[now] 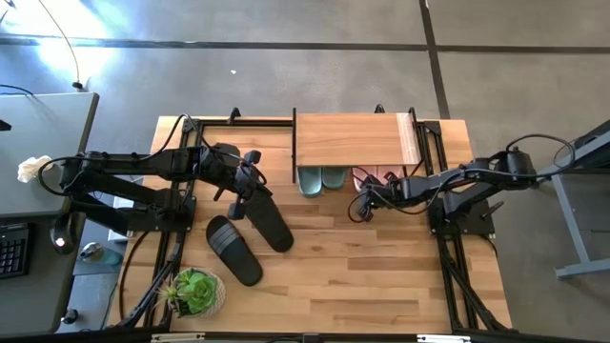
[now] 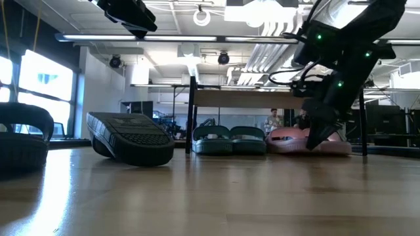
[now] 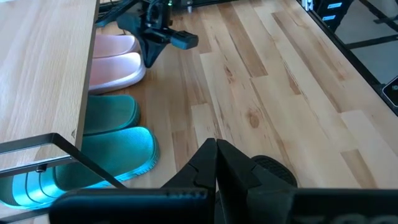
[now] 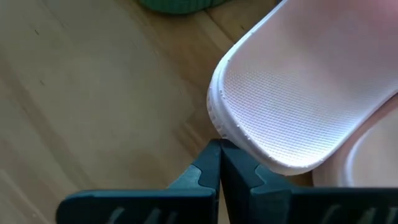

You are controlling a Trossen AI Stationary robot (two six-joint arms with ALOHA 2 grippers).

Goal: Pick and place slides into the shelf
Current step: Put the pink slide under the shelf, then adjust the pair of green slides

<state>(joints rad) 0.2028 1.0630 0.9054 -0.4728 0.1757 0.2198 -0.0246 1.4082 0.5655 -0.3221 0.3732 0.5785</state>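
You see no readable writing; the shelf (image 1: 351, 139) hides most of the pink slides (image 1: 374, 177). Right gripper (image 1: 361, 211) and left gripper (image 1: 235, 211): fingers together, empty.

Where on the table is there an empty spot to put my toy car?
Bare wood lies in front of the shelf, between the black slides and the right gripper, out to the table's near right corner. It is crowded under the shelf, with green slides and pink slides, and near the plant.
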